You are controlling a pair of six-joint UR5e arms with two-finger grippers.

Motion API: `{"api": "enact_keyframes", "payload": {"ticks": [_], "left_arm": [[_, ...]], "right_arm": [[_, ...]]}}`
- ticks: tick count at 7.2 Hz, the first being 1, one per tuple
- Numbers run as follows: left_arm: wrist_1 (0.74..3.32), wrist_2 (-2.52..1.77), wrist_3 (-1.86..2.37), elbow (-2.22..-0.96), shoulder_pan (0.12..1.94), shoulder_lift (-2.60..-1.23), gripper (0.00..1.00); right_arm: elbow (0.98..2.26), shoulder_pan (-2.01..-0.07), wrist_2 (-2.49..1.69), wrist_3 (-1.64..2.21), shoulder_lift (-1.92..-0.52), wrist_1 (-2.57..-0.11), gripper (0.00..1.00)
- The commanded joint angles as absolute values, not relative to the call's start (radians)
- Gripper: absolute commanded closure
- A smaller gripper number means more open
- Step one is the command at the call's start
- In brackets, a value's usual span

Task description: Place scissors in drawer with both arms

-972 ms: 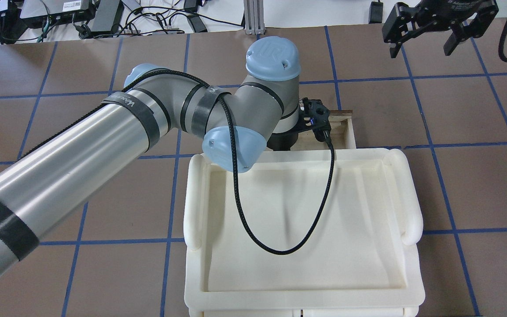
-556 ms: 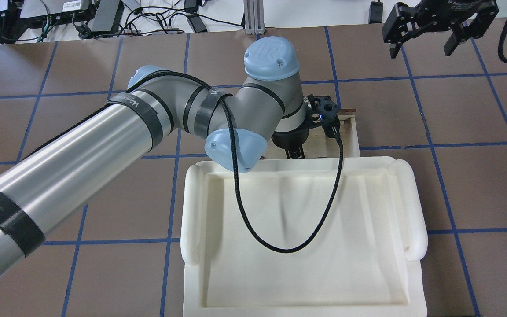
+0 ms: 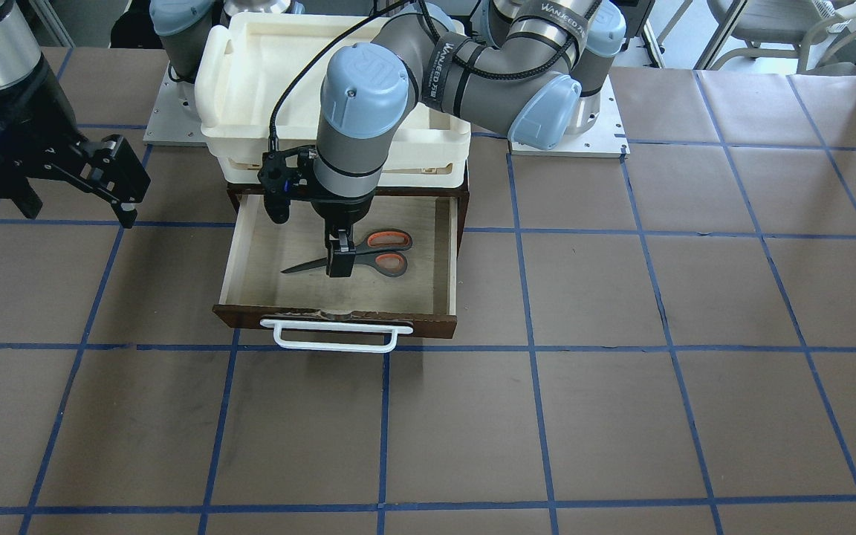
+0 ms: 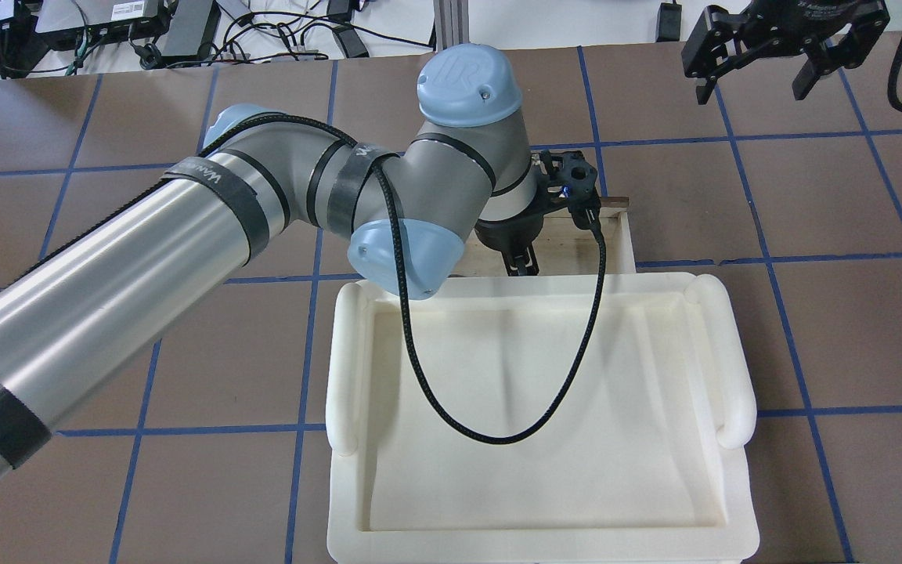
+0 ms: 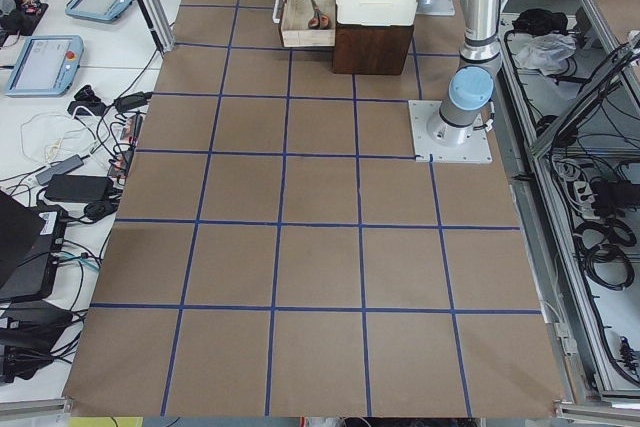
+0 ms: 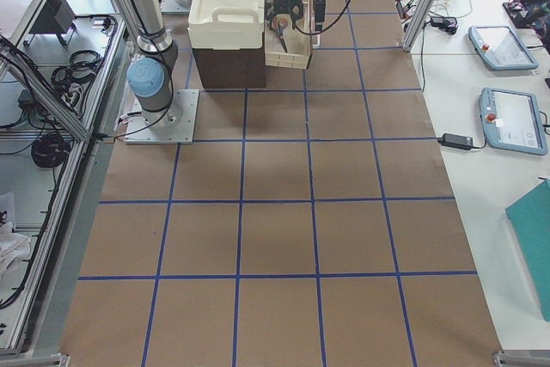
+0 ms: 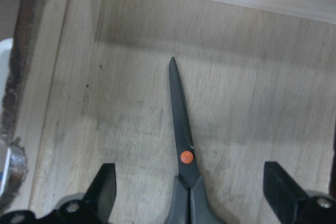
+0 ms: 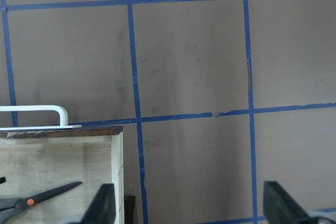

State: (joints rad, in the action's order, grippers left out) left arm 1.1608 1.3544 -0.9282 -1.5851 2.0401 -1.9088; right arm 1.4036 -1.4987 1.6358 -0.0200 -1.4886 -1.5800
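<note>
One drawer (image 3: 339, 319), pulled open. One scissors (image 3: 380, 256), flat on its plywood floor. Left gripper (image 3: 339, 266): fingers spread wide astride the blades, touching nothing, and risen since a second ago. Placement judged done; the drawer is not yet shut. Right gripper (image 3: 75, 212): spread, empty, aside.

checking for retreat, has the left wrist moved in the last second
Yes. In the overhead view the left wrist cap has slid left and up the picture, away from the vertical tape line on its right.
</note>
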Motion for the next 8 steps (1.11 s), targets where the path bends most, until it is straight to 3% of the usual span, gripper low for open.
{"api": "enact_keyframes", "payload": {"ticks": [1,8], "left_arm": [[1.163,1.353,-0.930,-1.559,1.991,-1.869,0.00],[1.544,1.356,-0.980,-1.539,1.667,-1.623,0.00]], "right_arm": [[1.404,-1.499,1.635,-0.020,-1.489,-1.582,0.00],[1.404,-1.503,1.596,-0.034,-1.509,-1.566,0.00]]}}
